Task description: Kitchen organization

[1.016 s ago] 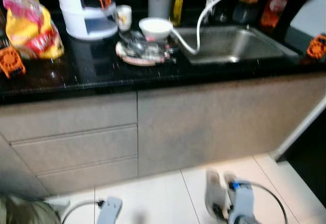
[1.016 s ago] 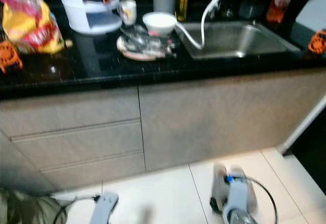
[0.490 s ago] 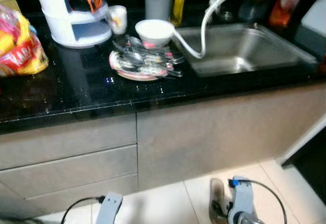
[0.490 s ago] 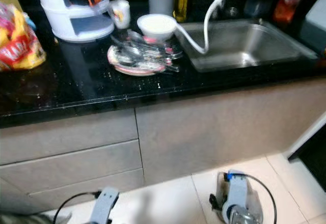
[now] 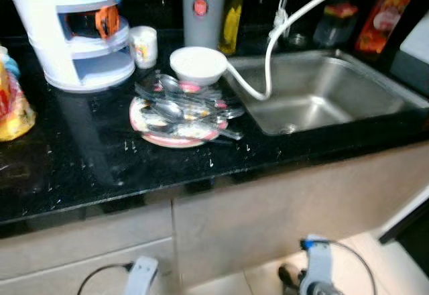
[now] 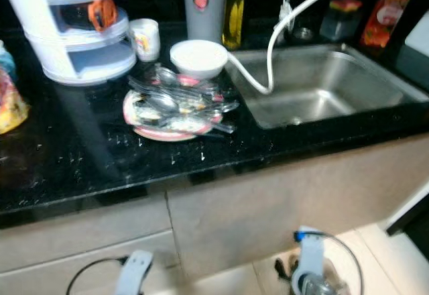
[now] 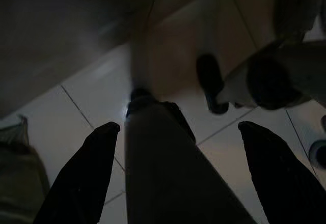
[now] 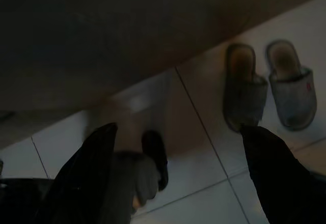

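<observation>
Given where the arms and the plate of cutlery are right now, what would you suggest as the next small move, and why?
Probably raise the right gripper toward the plate. Both grippers hang low, open, over the floor tiles, the left gripper too, while the plate, piled with cutlery, sits on the counter between the white bowl and the front edge, beside the sink.

Glossy black speckled counter (image 5: 87,167), throwing reflections. Brushed steel sink (image 5: 322,97), dull sheen. Shiny metal cutlery (image 5: 181,110) heaped on a glazed plate (image 5: 161,137). Smooth white bowl (image 5: 198,64). White plastic dispenser (image 5: 67,27). Matt grey cabinet fronts (image 5: 268,208). Pale smooth tiles (image 8: 204,158), soft grey slippers (image 8: 270,84).
</observation>
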Controlling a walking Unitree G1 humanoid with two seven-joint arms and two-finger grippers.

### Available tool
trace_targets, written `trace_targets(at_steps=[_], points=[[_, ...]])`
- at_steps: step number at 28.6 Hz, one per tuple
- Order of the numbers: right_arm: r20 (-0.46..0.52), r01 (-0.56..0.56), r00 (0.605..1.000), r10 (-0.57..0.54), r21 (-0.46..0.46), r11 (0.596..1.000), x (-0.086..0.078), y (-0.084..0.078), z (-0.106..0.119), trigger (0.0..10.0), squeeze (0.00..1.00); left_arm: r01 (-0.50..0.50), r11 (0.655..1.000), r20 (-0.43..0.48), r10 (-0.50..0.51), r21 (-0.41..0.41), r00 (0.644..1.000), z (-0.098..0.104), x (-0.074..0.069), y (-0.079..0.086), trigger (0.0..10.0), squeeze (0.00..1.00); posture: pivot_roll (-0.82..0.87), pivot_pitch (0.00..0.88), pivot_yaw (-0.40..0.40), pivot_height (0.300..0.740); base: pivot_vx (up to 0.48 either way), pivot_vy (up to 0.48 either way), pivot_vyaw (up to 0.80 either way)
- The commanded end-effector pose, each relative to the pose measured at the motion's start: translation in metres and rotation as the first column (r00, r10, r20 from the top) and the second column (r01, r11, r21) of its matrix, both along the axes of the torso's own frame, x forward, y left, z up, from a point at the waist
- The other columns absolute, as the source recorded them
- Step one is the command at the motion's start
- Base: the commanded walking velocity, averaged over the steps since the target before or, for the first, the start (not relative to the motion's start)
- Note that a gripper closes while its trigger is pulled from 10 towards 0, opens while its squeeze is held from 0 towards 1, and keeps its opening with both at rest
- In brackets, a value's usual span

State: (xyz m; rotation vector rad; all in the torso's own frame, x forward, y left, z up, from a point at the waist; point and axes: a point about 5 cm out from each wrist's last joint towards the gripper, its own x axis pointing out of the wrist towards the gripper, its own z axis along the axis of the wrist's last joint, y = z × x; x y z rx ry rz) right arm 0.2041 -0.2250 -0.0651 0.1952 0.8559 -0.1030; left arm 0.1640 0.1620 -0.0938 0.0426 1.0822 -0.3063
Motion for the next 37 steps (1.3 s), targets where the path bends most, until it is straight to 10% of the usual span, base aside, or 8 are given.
trace_targets(at_steps=[1, 37], points=[[-0.009, 0.000, 1.000, 0.000, 0.015, 1.000, -0.003, 0.005, -0.003, 10.0, 0.00, -0.010, 1.000, -0.022, 0.010, 0.005, 1.000, -0.002, -0.006, 0.004, 10.0, 0.00, -0.03, 0.000, -0.065, 0.740, 0.000, 0.000, 0.00], [0.112, -0.145, 0.982, 0.155, -0.095, 0.985, 0.021, -0.005, 0.017, 10.0, 0.00, -0.017, 1.000, -0.078, 0.018, 0.009, 0.997, -0.008, -0.018, -0.004, 10.0, 0.00, -0.04, 0.015, -0.085, 0.740, 0.000, -0.085, 0.00]])
